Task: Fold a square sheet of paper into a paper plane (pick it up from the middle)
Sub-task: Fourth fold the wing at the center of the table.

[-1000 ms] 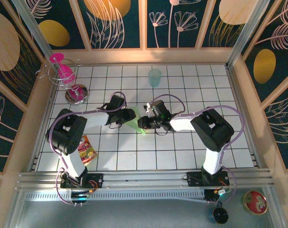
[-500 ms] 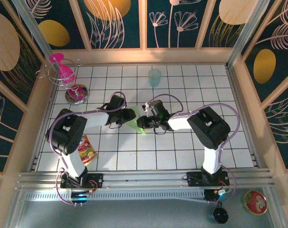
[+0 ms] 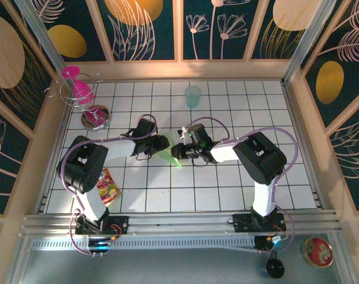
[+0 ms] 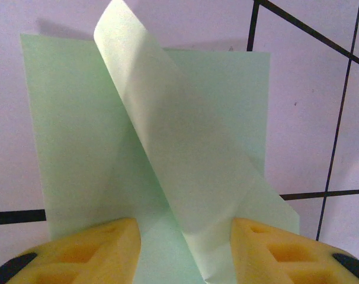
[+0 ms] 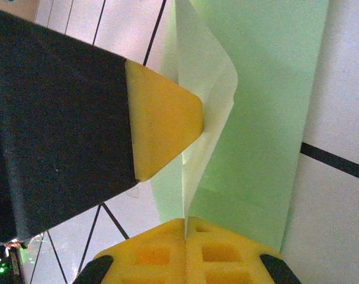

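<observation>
Green paper sheet (image 4: 79,130): light, floppy, best held by its edges. Right gripper (image 5: 185,231) jaws pinch its lifted edge; left gripper (image 4: 182,236) jaws apart, astride it.

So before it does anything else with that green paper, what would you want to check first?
1. Right gripper gripping the green paper: ok, its pads meet on the edge of the raised flap.
2. Left gripper open: ok, its fingers stand apart with the paper between them.
3. Left gripper pinning the paper down: cannot tell.
4. Rest of the paper flat on the table: ok, in the left wrist view.
5. Flap lined up for a straight crease: cannot tell.
6. Cup out of the way: ok, it stands at the far side, apart from both arms.
</observation>
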Controlling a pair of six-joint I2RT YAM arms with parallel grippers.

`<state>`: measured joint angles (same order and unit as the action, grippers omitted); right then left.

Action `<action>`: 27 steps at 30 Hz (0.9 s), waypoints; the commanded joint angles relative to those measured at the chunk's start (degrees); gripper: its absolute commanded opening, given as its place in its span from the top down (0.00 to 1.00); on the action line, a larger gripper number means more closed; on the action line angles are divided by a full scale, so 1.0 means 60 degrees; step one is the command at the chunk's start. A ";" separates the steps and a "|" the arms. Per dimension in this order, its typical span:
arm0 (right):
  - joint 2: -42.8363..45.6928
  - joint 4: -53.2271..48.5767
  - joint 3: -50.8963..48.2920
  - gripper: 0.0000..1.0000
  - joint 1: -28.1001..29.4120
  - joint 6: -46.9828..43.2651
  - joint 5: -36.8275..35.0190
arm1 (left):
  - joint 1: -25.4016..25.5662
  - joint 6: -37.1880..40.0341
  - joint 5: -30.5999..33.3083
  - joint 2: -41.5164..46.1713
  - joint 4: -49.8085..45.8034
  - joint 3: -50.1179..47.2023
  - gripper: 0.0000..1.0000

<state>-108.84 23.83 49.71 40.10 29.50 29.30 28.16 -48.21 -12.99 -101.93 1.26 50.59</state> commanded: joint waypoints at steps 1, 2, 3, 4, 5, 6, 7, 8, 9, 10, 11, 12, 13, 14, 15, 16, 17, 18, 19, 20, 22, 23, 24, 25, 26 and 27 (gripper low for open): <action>-0.0135 0.0388 -0.0177 0.96 -0.0104 0.0286 0.0467 | -0.0060 0.0063 0.0635 -0.0111 -0.1506 -0.0279 0.53; -0.0131 0.0453 -0.0203 0.96 -0.0133 0.0361 0.0559 | -0.0063 0.0069 0.0628 0.0009 -0.1499 -0.0233 0.53; -0.0137 0.0530 -0.0227 0.97 -0.0149 0.0459 0.0654 | -0.0068 0.0067 0.0620 0.0188 -0.1473 -0.0179 0.52; -0.0151 0.0578 -0.0258 0.97 -0.0178 0.0561 0.0729 | -0.0064 0.0076 0.0652 0.0405 -0.1448 -0.0117 0.51; -0.0163 0.0632 -0.0283 0.97 -0.0206 0.0651 0.0822 | -0.0065 0.0079 0.0703 0.0559 -0.1419 -0.0072 0.50; -0.0168 0.0741 -0.0357 0.98 -0.0236 0.0786 0.0933 | -0.0065 0.0047 0.0769 0.0895 -0.1346 -0.0019 0.49; -0.0168 0.0896 -0.0443 0.98 -0.0274 0.0963 0.1055 | -0.0065 0.0036 0.0815 0.1153 -0.1251 -0.0006 0.48; -0.0179 0.1053 -0.0533 0.99 -0.0320 0.1107 0.1173 | -0.0065 0.0007 0.0870 0.1356 -0.1161 -0.0008 0.47; -0.0187 0.1230 -0.0616 0.99 -0.0372 0.1314 0.1290 | -0.0066 -0.0020 0.0908 0.1565 -0.1064 -0.0019 0.46; -0.0201 0.1383 -0.0680 0.99 -0.0408 0.1460 0.1415 | -0.0066 -0.0044 0.0900 0.1734 -0.0957 -0.0048 0.46; -0.0215 0.1490 -0.0734 1.00 -0.0420 0.1560 0.1518 | -0.0063 -0.0058 0.0845 0.1834 -0.0868 -0.0084 0.46; -0.0237 0.1575 -0.0782 1.00 -0.0421 0.1661 0.1585 | -0.0065 -0.0067 0.0739 0.1941 -0.0767 -0.0159 0.46; -0.0261 0.1653 -0.0811 1.00 -0.0417 0.1730 0.1641 | -0.0065 -0.0101 0.0613 0.1998 -0.0644 -0.0233 0.46; -0.0285 0.1732 -0.0840 1.00 -0.0425 0.1830 0.1717 | -0.0069 -0.0134 0.0442 0.2030 -0.0469 -0.0352 0.46; -0.0316 0.1846 -0.0879 1.00 -0.0428 0.1926 0.1777 | -0.0065 -0.0178 0.0254 0.2031 -0.0278 -0.0472 0.46; -0.0366 0.1914 -0.0888 1.00 -0.0430 0.1979 0.1831 | -0.0065 -0.0222 0.0096 0.2032 -0.0120 -0.0560 0.47; -0.0405 0.1970 -0.0903 1.00 -0.0428 0.2050 0.1882 | -0.0066 -0.0267 -0.0140 0.2032 0.0098 -0.0693 0.48; -0.0444 0.1989 -0.0903 1.00 -0.0442 0.2107 0.1938 | -0.0069 -0.0351 -0.0350 0.2018 0.0308 -0.0812 0.50; -0.0477 0.2015 -0.0904 1.00 -0.0450 0.2151 0.1977 | -0.0072 -0.0401 -0.0544 0.2018 0.0513 -0.0913 0.51; -0.0516 0.2054 -0.0903 1.00 -0.0443 0.2234 0.2028 | -0.0065 -0.0457 -0.0825 0.2002 0.0780 -0.1031 0.52; -0.0609 0.2174 -0.0910 1.00 -0.0483 0.2417 0.2143 | -0.0065 -0.0581 -0.1324 0.1938 0.1264 -0.1247 0.57; -0.0667 0.2266 -0.0925 1.00 -0.0517 0.2547 0.2210 | -0.0065 -0.0670 -0.1569 0.1892 0.1523 -0.1363 0.59; -0.0711 0.2398 -0.0947 1.00 -0.0544 0.2685 0.2287 | -0.0069 -0.0783 -0.1715 0.1860 0.1747 -0.1501 0.61; -0.0750 0.2526 -0.0971 1.00 -0.0567 0.2801 0.2360 | -0.0065 -0.0859 -0.1804 0.1855 0.1927 -0.1619 0.62; -0.0792 0.2655 -0.0983 1.00 -0.0584 0.2934 0.2423 | -0.0065 -0.0937 -0.1920 0.1843 0.2162 -0.1727 0.64; -0.0828 0.2743 -0.0991 1.00 -0.0602 0.3028 0.2481 | -0.0073 -0.0987 -0.1983 0.1842 0.2313 -0.1799 0.65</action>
<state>-112.60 36.56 44.58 37.15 44.64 41.74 28.03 -52.10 -20.58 -90.06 8.88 41.17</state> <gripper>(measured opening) 0.049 0.360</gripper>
